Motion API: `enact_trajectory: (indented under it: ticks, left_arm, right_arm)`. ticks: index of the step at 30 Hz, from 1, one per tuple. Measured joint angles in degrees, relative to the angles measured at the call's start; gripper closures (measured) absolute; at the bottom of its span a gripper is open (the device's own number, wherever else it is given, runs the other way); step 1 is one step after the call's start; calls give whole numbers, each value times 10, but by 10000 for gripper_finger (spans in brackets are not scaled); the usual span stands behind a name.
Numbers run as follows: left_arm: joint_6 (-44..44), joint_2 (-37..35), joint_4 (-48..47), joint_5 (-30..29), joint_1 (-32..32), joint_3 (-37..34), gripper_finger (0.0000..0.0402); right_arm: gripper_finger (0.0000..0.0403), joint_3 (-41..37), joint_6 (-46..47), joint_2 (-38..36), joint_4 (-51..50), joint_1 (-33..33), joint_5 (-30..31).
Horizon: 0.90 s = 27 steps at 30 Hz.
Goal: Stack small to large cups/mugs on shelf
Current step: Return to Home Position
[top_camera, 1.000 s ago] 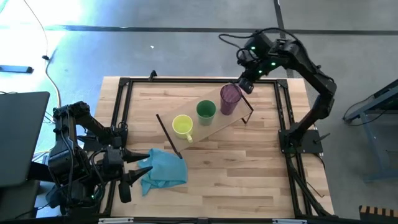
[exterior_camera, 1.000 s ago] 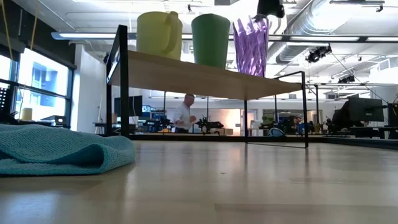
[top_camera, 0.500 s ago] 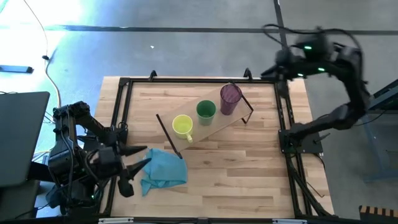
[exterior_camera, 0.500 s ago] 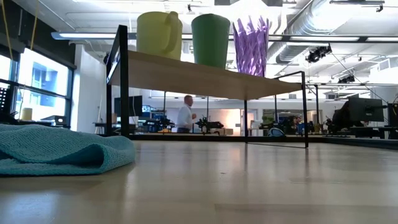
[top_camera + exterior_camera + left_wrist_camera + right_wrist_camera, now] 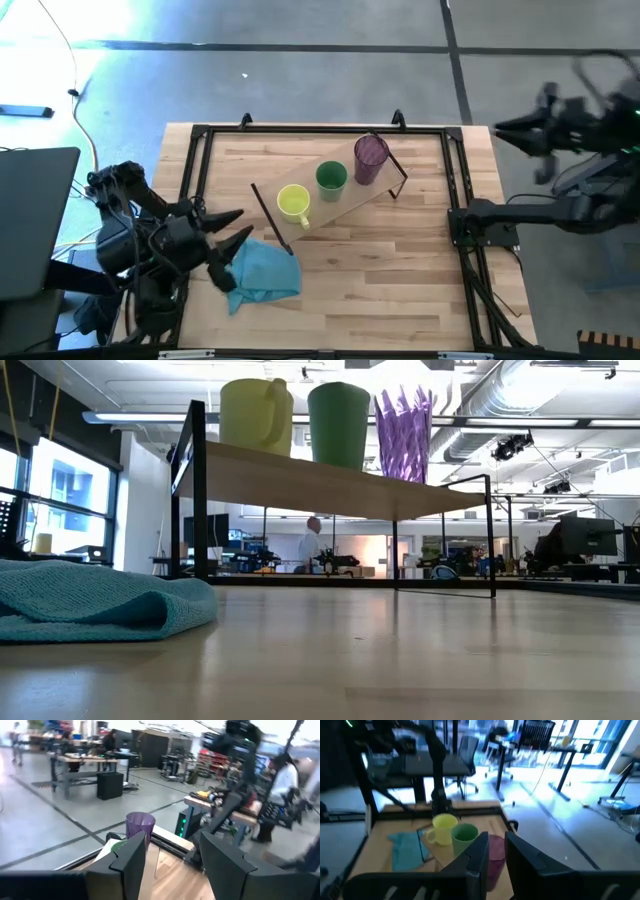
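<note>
On the shelf point(image 5: 352, 200), a light board on thin black legs, three cups stand upright on their bases in a row. They are the yellow mug point(image 5: 293, 202), the green cup point(image 5: 331, 178) and the purple tumbler point(image 5: 371, 155). The low view shows them side by side on the shelf point(image 5: 300, 478). My left gripper point(image 5: 232, 232) hovers open at the table's left edge beside the teal cloth, holding nothing. My right gripper point(image 5: 500, 128) is raised beyond the table's far right corner. Its fingers stand a narrow gap apart with nothing between them point(image 5: 496, 865).
A crumpled teal cloth point(image 5: 262, 268) lies on the tabletop near the left front, in front of the shelf's left leg. A black frame point(image 5: 200, 135) runs round the table. A person point(image 5: 313, 542) walks far off in the room.
My right gripper has drawn away from the purple tumbler, rising and swinging past the table's right edge. The tumbler stays upright on the shelf. My left gripper has swung a little toward the far edge. The person in the background has walked rightward.
</note>
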Motion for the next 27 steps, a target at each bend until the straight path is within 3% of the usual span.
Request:
enact_trajectory:
  ticks: [6, 10, 17, 19, 21, 24, 27]
  left_arm:
    - [28, 0, 57, 7, 33, 0, 228]
    - [52, 0, 54, 67, 50, 0, 228]
    - [39, 3, 74, 186, 104, 0, 229]
    - [69, 8, 86, 195, 117, 0, 229]
    - [136, 18, 94, 166, 120, 0, 229]
    - [223, 38, 90, 72, 111, 0, 229]
    - [225, 48, 21, -6, 101, 0, 229]
  right_arm:
    - [350, 0, 37, -65, -54, 0, 5]
    - [350, -1, 65, -100, -106, 0, 7]
    - [350, -57, 148, -167, -99, 0, 14]
    - [350, -83, 143, -186, -84, -2, 18]
    - [350, -111, 128, -208, -68, -6, 18]
    - [350, -161, 96, -245, -5, -14, 7]
    - [350, -218, 59, -287, 70, -17, -21]
